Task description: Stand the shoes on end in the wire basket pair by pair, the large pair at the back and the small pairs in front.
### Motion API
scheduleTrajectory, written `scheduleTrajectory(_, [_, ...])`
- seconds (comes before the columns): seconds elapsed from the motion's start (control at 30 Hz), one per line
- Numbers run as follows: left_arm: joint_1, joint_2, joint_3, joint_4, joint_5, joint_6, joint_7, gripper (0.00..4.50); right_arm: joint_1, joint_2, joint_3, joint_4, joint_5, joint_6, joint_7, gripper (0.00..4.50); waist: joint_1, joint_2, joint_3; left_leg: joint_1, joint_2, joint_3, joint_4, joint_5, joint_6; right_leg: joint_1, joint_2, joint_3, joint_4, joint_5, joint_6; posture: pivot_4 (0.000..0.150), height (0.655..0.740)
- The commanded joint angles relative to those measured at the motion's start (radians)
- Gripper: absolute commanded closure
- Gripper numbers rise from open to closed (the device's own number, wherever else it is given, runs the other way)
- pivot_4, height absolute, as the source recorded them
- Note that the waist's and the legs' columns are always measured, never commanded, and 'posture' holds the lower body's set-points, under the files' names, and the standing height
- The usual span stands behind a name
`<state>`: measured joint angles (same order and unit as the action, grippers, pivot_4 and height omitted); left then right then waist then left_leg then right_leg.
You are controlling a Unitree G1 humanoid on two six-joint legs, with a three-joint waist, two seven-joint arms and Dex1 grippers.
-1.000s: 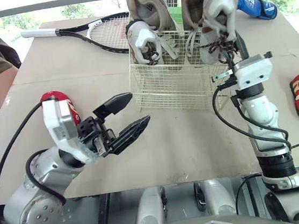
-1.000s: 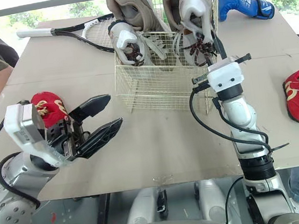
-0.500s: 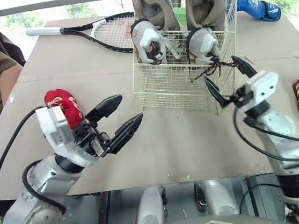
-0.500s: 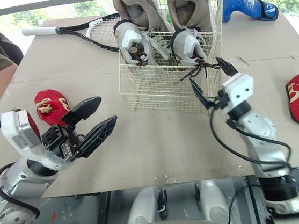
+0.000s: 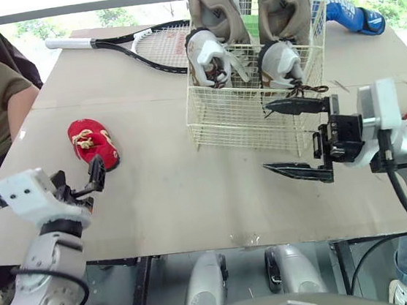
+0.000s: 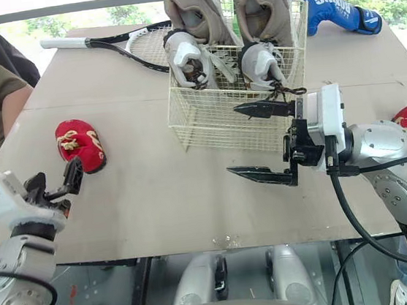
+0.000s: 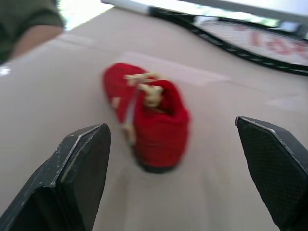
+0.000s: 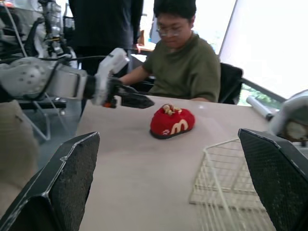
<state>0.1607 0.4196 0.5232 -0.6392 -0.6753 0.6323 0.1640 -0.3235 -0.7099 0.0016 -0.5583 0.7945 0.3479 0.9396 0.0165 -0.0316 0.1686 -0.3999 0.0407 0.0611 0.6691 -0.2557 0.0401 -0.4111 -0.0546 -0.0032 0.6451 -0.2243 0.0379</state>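
Head view: the left gripper (image 5: 78, 174), spread wide, points at the red shoe (image 5: 93, 141) lying left of the wire basket (image 5: 229, 116); the right gripper (image 5: 265, 136) gapes empty before it.

Left wrist view: the shoe sits ahead, nearer one finger. Best to centre it, then pinch its sides.

Right wrist view: the shoe lies well off, so this arm should keep clear.

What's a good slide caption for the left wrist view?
Open left gripper lined up on a small red shoe resting on the table, tennis racket beyond.
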Motion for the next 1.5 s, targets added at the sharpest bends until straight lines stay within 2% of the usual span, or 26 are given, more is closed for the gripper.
scheduleTrajectory(0.03, [-0.076, -0.016, -0.042, 0.071, 0.069, 0.011, 0.04, 0.0, 0.017, -0.002, -0.013, -0.006, -0.021, -0.019, 0.033, 0.02, 0.001, 0.0, 0.0, 0.0, 0.0, 0.0, 0.0, 0.0, 0.0, 0.0, 0.0, 0.0, 0.0, 0.0, 0.0, 0.15, 0.74])
scheduleTrajectory(0.23, [-0.202, -0.066, -0.12, 0.295, 0.183, -0.053, 0.01, 0.0, 0.057, 0.003, -0.027, 0.0, -0.056, -0.041, 0.064, 0.02, -0.006, 0.0, 0.0, 0.0, -0.001, 0.001, 0.0, 0.0, 0.001, 0.0, 0.0, 0.0, -0.001, 0.0, 0.0, 0.15, 0.74])
scheduleTrajectory(0.27, [-0.213, -0.08, -0.13, 0.318, 0.193, -0.078, -0.007, 0.52, 0.059, 0.002, -0.031, 0.003, -0.061, -0.045, 0.07, 0.0, -0.006, 0.0, 0.0, 0.0, -0.001, 0.001, 0.0, 0.0, 0.001, 0.0, 0.0, 0.0, -0.001, 0.0, 0.0, 0.15, 0.74])
scheduleTrajectory(0.33, [-0.221, -0.1, -0.141, 0.343, 0.206, -0.118, -0.034, 1.16, 0.063, 0.003, -0.037, 0.007, -0.066, -0.049, 0.075, 0.0, -0.005, 0.0, 0.0, 0.0, 0.0, 0.001, 0.0, 0.0, 0.001, 0.0, 0.001, 0.0, -0.001, 0.0, 0.0, 0.15, 0.74])
scheduleTrajectory(0.43, [-0.212, -0.127, -0.131, 0.329, 0.226, -0.196, -0.063, 2.51, 0.069, 0.006, -0.044, 0.011, -0.075, -0.053, 0.075, 0.0, -0.001, -0.001, 0.0, 0.0, 0.0, 0.001, 0.0, 0.0, 0.0, 0.0, 0.0, -0.001, -0.001, 0.0, 0.0, 0.15, 0.74])
scheduleTrajectory(0.5, [-0.203, -0.137, -0.111, 0.291, 0.247, -0.288, -0.085, 3.08, 0.067, 0.011, -0.049, 0.016, -0.079, -0.049, 0.064, 0.0, -0.002, -0.001, 0.0, 0.0, 0.0, 0.001, 0.0, 0.0, 0.0, 0.0, -0.001, -0.001, -0.001, 0.0, 0.0, 0.15, 0.74])
scheduleTrajectory(0.6, [-0.203, -0.138, -0.073, 0.245, 0.279, -0.442, -0.117, 3.55, 0.051, 0.019, -0.055, 0.019, -0.084, -0.029, 0.023, 0.0, -0.002, -0.002, 0.0, -0.001, 0.0, 0.001, 0.0, 0.0, 0.001, -0.001, -0.003, -0.001, -0.001, 0.0, 0.0, 0.15, 0.74])
scheduleTrajectory(0.7, [-0.231, -0.068, -0.068, 0.169, 0.246, -0.518, -0.243, 3.63, -0.018, 0.038, -0.093, 0.037, -0.022, 0.038, -0.064, 0.0, -0.004, -0.002, 0.0, -0.001, 0.001, 0.001, 0.0, 0.0, 0.001, -0.001, -0.008, -0.001, -0.001, 0.0, 0.0, 0.15, 0.74])
scheduleTrajectory(0.8, [-0.25, 0.049, -0.106, 0.088, 0.126, -0.551, -0.494, 3.63, -0.141, 0.012, -0.144, 0.081, 0.091, 0.154, -0.113, 0.0, -0.002, -0.002, 0.0, -0.002, 0.001, 0.001, 0.0, 0.0, 0.0, -0.001, -0.008, -0.003, -0.001, 0.001, -0.001, 0.15, 0.74])
scheduleTrajectory(0.87, [-0.269, 0.122, -0.106, 0.07, 0.025, -0.531, -0.624, 3.63, -0.231, -0.03, -0.177, 0.128, 0.175, 0.239, -0.101, 0.0, -0.001, 0.0, 0.001, -0.002, 0.0, 0.001, 0.0, 0.0, 0.0, -0.001, -0.01, -0.003, -0.001, 0.001, -0.001, 0.15, 0.74])
scheduleTrajectory(0.93, [-0.306, 0.195, -0.089, 0.084, -0.046, -0.518, -0.736, 3.63, -0.318, -0.101, -0.203, 0.18, 0.199, 0.299, -0.073, 0.0, -0.003, 0.0, 0.001, -0.002, -0.001, 0.001, -0.001, -0.001, 0.001, -0.001, -0.012, -0.003, -0.003, 0.001, -0.001, 0.15, 0.74])
scheduleTrajectory(1.03, [-0.343, 0.29, -0.095, 0.096, -0.119, -0.515, -0.927, 3.63, -0.437, -0.184, -0.248, 0.289, 0.297, 0.411, -0.029, 0.0, -0.004, 0.002, 0.003, -0.003, -0.001, 0.001, -0.001, -0.001, 0.002, -0.002, -0.011, -0.004, -0.004, 0.001, -0.001, 0.15, 0.74])
scheduleTrajectory(1.1, [-0.339, 0.363, -0.138, 0.105, -0.147, -0.511, -1.109, 3.63, -0.521, -0.235, -0.227, 0.339, 0.31, 0.463, 0.034, 0.0, -0.006, 0.003, 0.003, -0.008, -0.001, 0.001, -0.001, -0.001, 0.002, -0.007, -0.004, -0.004, -0.004, 0.001, -0.001, 0.15, 0.74])
scheduleTrajectory(1.2, [-0.424, 0.444, -0.226, 0.202, -0.128, -0.539, -1.354, 3.63, -0.663, -0.263, -0.15, 0.373, 0.241, 0.474, 0.093, 0.0, -0.007, 0.006, 0.005, -0.011, -0.001, 0.001, 0.0, -0.001, 0.002, -0.009, -0.002, -0.004, -0.004, 0.001, -0.001, 0.15, 0.74])
scheduleTrajectory(1.27, [-0.492, 0.461, -0.287, 0.275, -0.087, -0.578, -1.47, 3.63, -0.734, -0.261, -0.102, 0.381, 0.2, 0.493, 0.098, 0.0, -0.007, 0.007, 0.005, -0.016, -0.002, 0.005, 0.001, -0.001, 0.002, -0.015, 0.0, -0.003, -0.003, 0.001, 0.0, 0.15, 0.74])
scheduleTrajectory(1.43, [-0.703, 0.432, -0.465, 0.501, 0.066, -0.728, -1.725, 3.63, -0.907, -0.251, 0.125, 0.372, 0.162, 0.68, 0.251, 0.0, -0.006, 0.008, 0.006, -0.016, 0.0, 0.007, 0.001, -0.001, 0.002, -0.017, 0.004, -0.002, -0.001, 0.002, 0.001, 0.15, 0.74])
scheduleTrajectory(1.5, [-0.764, 0.419, -0.506, 0.584, 0.105, -0.803, -1.771, 3.63, -0.94, -0.251, 0.208, 0.362, 0.13, 0.736, 0.297, 0.0, -0.006, 0.008, 0.006, -0.017, 0.0, 0.009, 0.001, -0.001, 0.002, -0.017, 0.004, -0.001, -0.002, 0.003, 0.003, 0.15, 0.74])
